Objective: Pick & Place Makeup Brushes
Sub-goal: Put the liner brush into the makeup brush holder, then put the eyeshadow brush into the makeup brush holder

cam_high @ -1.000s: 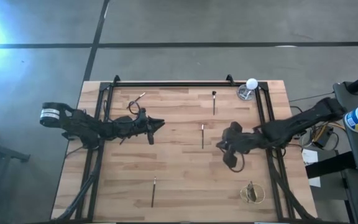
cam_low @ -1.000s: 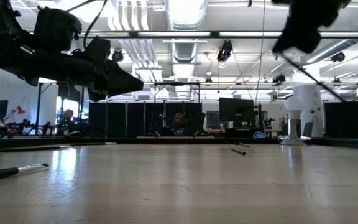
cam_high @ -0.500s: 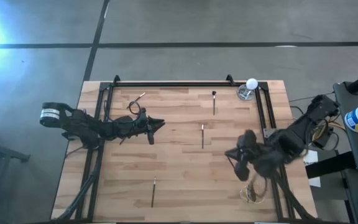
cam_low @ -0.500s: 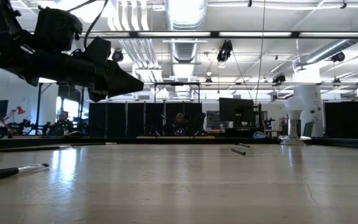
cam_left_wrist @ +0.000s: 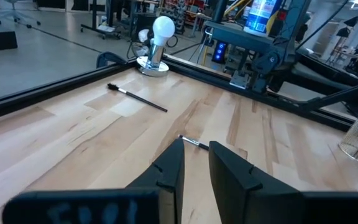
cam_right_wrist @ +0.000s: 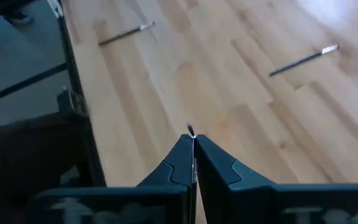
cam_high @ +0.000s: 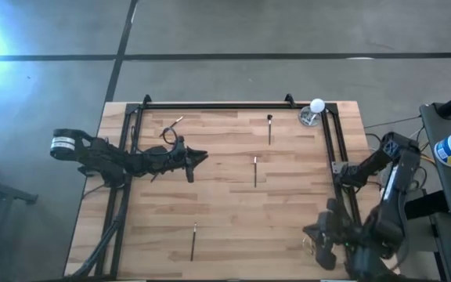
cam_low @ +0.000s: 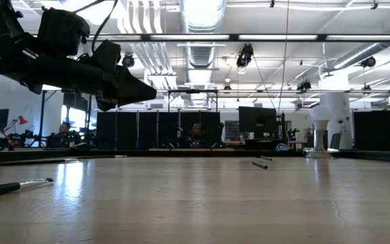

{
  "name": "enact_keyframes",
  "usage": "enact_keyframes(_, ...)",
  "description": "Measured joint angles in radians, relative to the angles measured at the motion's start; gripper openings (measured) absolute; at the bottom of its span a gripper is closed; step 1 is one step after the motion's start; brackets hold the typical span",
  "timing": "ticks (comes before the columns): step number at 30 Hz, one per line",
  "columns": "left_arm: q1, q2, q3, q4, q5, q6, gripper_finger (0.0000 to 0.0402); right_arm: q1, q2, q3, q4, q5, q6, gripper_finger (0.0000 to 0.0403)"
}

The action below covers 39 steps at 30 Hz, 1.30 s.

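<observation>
We saw the right pincer (cam_high: pixel 322 244) over the near right corner of the wooden counter (cam_high: pixel 225 211), beside a wire holder (cam_high: pixel 313 244). From its wrist camera the fingers (cam_right_wrist: pixel 180 163) were pressed together on a thin makeup brush (cam_right_wrist: pixel 192 134), whose tip poked out between them. The left pincer (cam_high: pixel 199 156) hung above the left middle of the counter, its fingers (cam_left_wrist: pixel 171 167) a little spread with nothing between them.

The other brushes lay scattered on the boards. One brush (cam_high: pixel 270 128) lay near the far edge, close to a white bulb on a round base (cam_high: pixel 315 110) at the far right corner. A second brush (cam_high: pixel 255 171) lay near the middle, ahead of the left pincer. A third brush (cam_high: pixel 193 241) lay near the front edge on the left half, and a pale-ended brush (cam_high: pixel 174 123) lay at the far left. In the low view a brush (cam_low: pixel 15 186) rested at the left.
</observation>
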Motion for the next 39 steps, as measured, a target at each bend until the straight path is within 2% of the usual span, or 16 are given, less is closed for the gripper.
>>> enact_keyframes(6, -0.001, 0.0, 0.0, -0.012, 0.013, -0.001, 0.0066, 0.098, 0.076, -0.052, -0.041, 0.075, 0.148, 0.0008)
enact_keyframes(14, -0.001, 0.0, 0.0, -0.052, 0.013, -0.027, 0.0066, 0.148, 0.129, -0.153, -0.072, 0.079, 0.285, 0.0008)
enact_keyframes(20, -0.001, 0.0, 0.0, -0.055, 0.013, -0.043, 0.0066, 0.153, 0.131, -0.188, -0.026, 0.064, 0.299, 0.0008)
enact_keyframes(31, -0.002, 0.0, 0.0, -0.059, 0.012, -0.043, 0.0066, 0.153, 0.131, -0.19, -0.014, -0.041, 0.295, 0.001)
enact_keyframes(39, -0.002, 0.0, 0.0, -0.06, 0.012, -0.043, 0.0066, 0.151, 0.117, -0.183, -0.012, -0.089, 0.29, 0.0061)
